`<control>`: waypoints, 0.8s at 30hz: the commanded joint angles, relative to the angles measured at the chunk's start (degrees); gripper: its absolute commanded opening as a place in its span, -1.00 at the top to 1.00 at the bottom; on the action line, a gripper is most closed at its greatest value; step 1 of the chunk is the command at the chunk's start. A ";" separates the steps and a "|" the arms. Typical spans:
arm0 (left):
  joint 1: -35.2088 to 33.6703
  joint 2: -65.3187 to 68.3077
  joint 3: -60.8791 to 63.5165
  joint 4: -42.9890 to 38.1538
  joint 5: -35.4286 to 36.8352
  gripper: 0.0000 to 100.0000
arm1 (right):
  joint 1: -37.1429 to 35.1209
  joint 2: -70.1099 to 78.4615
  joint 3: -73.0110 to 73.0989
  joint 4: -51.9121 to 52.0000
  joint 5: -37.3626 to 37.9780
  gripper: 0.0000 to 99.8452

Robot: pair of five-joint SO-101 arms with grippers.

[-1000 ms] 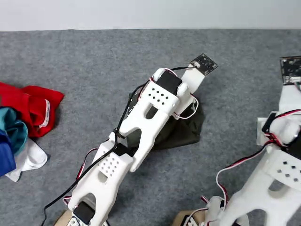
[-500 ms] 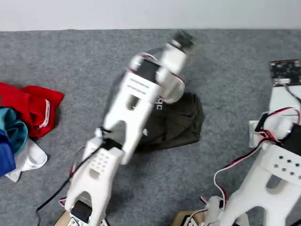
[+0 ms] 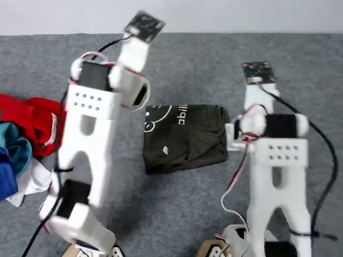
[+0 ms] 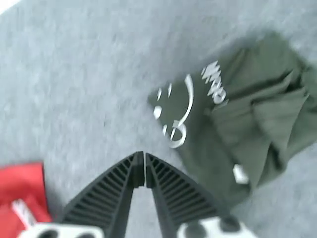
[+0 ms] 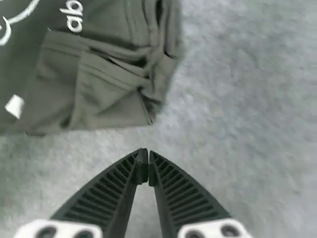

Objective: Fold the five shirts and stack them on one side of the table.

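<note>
Shirt (image 3: 185, 138) folded, centre of surface (image 3: 305, 59).
Left claw (image 4: 144, 168) and right claw (image 5: 148, 166) closed, empty, beside it; pile (image 3: 24, 144) at left edge.

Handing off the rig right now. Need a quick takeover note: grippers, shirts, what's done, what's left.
Left gripper: shut, empty, over the mat between the dark shirt and the red shirt.
Right gripper: shut, empty, off the dark shirt's other edge.
Dark shirt: folded, mid-table.
Red shirt, teal shirt, blue shirt, white shirt: crumpled heap at the table edge on the left arm's side.
Done: one shirt folded.
Left: fold those four, stack all five on one side.
</note>
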State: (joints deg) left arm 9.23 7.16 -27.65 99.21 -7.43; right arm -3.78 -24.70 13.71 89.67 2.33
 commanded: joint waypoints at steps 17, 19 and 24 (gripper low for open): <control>-11.60 -11.60 17.80 1.14 -1.67 0.99 | -21.85 20.35 -0.44 -23.08 4.75 0.98; -12.48 -11.60 17.89 1.23 -1.67 0.99 | -21.58 23.60 -0.44 -23.34 4.92 0.98; -13.63 -11.60 17.89 1.23 -1.67 0.99 | -20.44 30.37 -0.18 -22.37 5.01 0.98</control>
State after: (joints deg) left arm -3.78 -1.98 -9.80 99.21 -8.48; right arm -24.97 4.22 13.80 67.16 6.46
